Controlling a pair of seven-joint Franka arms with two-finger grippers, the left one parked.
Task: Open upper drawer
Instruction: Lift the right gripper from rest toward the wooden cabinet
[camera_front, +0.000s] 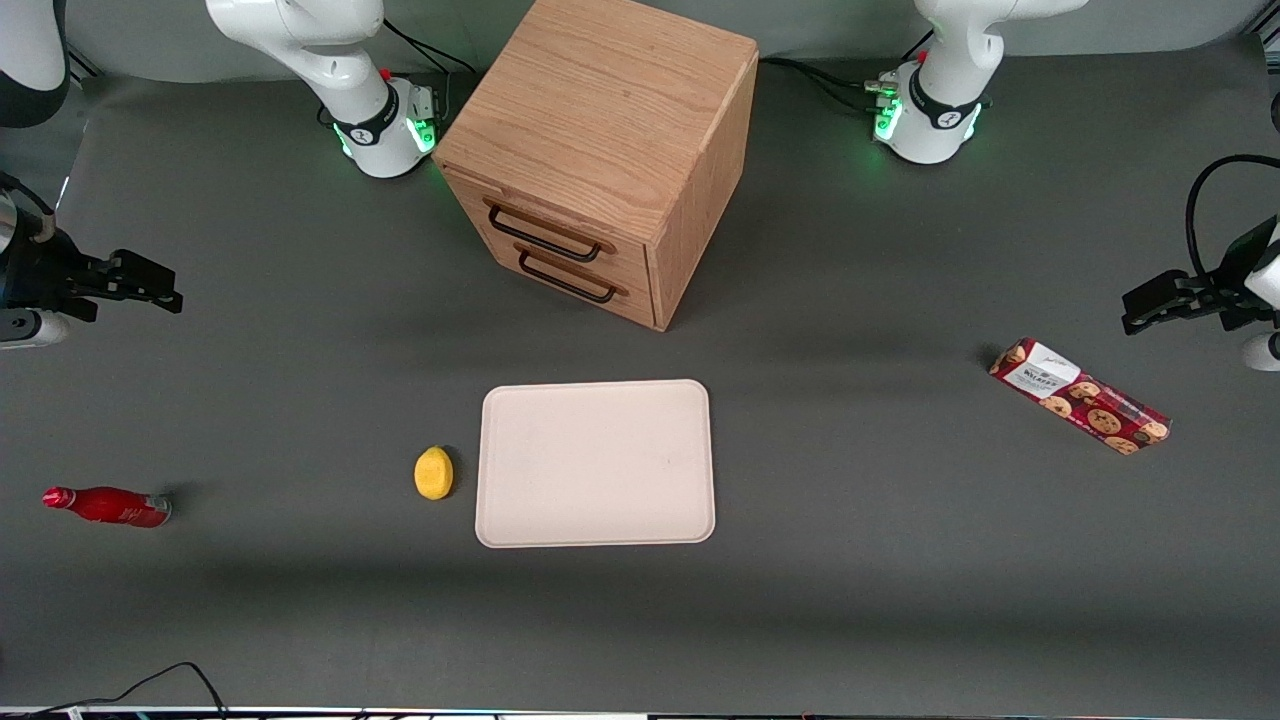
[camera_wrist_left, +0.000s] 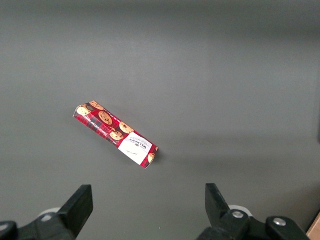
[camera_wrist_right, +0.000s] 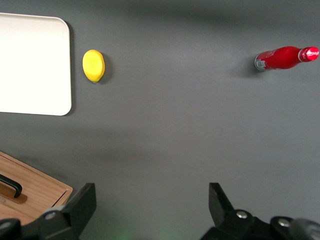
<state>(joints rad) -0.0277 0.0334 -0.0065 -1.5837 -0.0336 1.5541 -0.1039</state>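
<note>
The light oak cabinet (camera_front: 600, 130) stands at the back middle of the table. Its upper drawer (camera_front: 560, 232) is shut, its front flush with the cabinet, with a long dark bar handle (camera_front: 545, 238). The like lower drawer (camera_front: 590, 290) sits just below it, also shut. My gripper (camera_front: 165, 290) hangs open and empty above the table, toward the working arm's end, well apart from the cabinet. In the right wrist view the gripper (camera_wrist_right: 152, 200) has its fingers (camera_wrist_right: 82, 200) spread wide over bare table, with a cabinet corner (camera_wrist_right: 35, 192) and a dark handle end (camera_wrist_right: 11, 186) beside it.
A cream tray (camera_front: 595, 520) lies nearer the front camera than the cabinet, with a yellow lemon (camera_front: 433, 472) beside it. A red bottle (camera_front: 108, 506) lies on its side toward the working arm's end. A red cookie box (camera_front: 1080, 395) lies toward the parked arm's end.
</note>
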